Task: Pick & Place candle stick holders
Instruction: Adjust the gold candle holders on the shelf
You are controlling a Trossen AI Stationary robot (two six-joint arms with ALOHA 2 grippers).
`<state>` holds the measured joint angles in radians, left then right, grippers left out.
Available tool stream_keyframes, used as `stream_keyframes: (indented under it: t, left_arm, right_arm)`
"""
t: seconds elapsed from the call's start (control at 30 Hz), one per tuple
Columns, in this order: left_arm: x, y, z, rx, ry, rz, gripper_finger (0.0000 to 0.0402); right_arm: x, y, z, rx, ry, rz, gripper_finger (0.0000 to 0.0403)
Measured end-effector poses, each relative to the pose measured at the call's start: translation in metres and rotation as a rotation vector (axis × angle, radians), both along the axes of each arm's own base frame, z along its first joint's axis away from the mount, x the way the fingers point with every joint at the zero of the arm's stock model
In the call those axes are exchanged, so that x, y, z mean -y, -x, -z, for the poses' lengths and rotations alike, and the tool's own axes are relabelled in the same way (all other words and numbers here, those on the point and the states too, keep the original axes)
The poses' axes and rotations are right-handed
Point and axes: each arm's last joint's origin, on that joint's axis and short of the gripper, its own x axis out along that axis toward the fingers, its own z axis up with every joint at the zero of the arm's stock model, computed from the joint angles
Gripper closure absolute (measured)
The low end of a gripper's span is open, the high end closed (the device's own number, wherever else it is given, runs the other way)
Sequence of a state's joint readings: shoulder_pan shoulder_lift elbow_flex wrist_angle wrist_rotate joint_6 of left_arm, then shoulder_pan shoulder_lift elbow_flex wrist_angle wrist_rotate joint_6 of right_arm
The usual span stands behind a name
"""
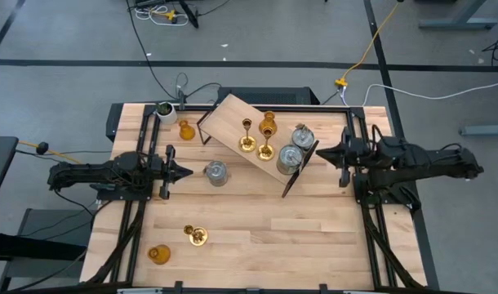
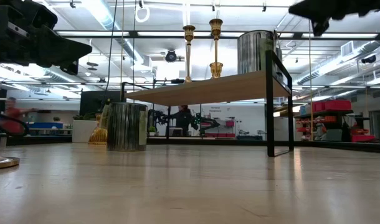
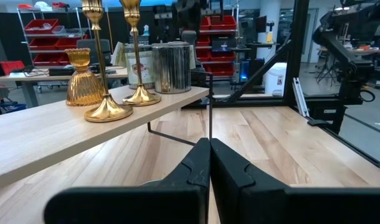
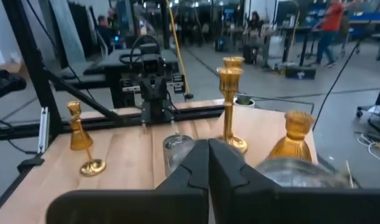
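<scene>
A small raised wooden shelf [image 1: 253, 131] stands at the table's far middle. On it stand two brass sticks [image 1: 246, 143] [image 1: 265, 151], an amber glass holder [image 1: 269, 124] and two silver cylinders [image 1: 303, 135] [image 1: 289, 157]. A third silver cylinder [image 1: 216, 172] stands on the table by the shelf. One amber holder [image 1: 186, 129] stands far left, another [image 1: 158, 254] near left, and a brass stick [image 1: 196, 235] beside it. My left gripper [image 1: 184, 172] is shut and empty, just left of the lone cylinder. My right gripper [image 1: 321, 150] is shut and empty, right of the shelf.
A white pot with a green plant [image 1: 166, 110] stands at the far left corner. The shelf's black wire legs [image 1: 298, 169] stick out at its right end, close to my right gripper. Bare wood lies across the table's near middle and right [image 1: 314, 237].
</scene>
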<state>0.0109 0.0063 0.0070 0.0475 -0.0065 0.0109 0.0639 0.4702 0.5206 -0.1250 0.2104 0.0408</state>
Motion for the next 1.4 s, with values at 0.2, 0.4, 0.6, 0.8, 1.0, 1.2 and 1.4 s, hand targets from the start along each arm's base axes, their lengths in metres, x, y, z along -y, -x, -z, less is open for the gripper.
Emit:
stream_keyframes:
  t: [0.2,0.4,0.6,0.8,1.0,1.2,1.4]
  left_arm:
    - [0.0,0.0,0.0,0.0,0.0,0.0,0.039]
    - [0.0,0.0,0.0,0.0,0.0,0.0,0.039]
    - [0.0,0.0,0.0,0.0,0.0,0.0,0.039]
    - [0.0,0.0,0.0,0.0,0.0,0.0,0.039]
    - [0.0,0.0,0.0,0.0,0.0,0.0,0.039]
    - [0.0,0.0,0.0,0.0,0.0,0.0,0.039]
    - [0.0,0.0,0.0,0.0,0.0,0.0,0.039]
  right_arm:
    - [0.0,0.004,0.033,0.132,-0.008,0.0,0.04]
    - [0.0,0.004,0.055,0.146,0.021,0.0,0.04]
    - [-0.001,0.006,0.061,0.198,-0.009,-0.05,0.04]
    - [-0.006,0.008,0.077,0.186,-0.011,-0.135,0.04]
    - [-0.008,0.011,0.09,0.174,-0.014,-0.171,0.04]
    - [-0.008,0.012,0.096,0.174,-0.001,-0.173,0.04]
    - [-0.008,0.013,0.107,0.152,0.012,-0.172,0.04]
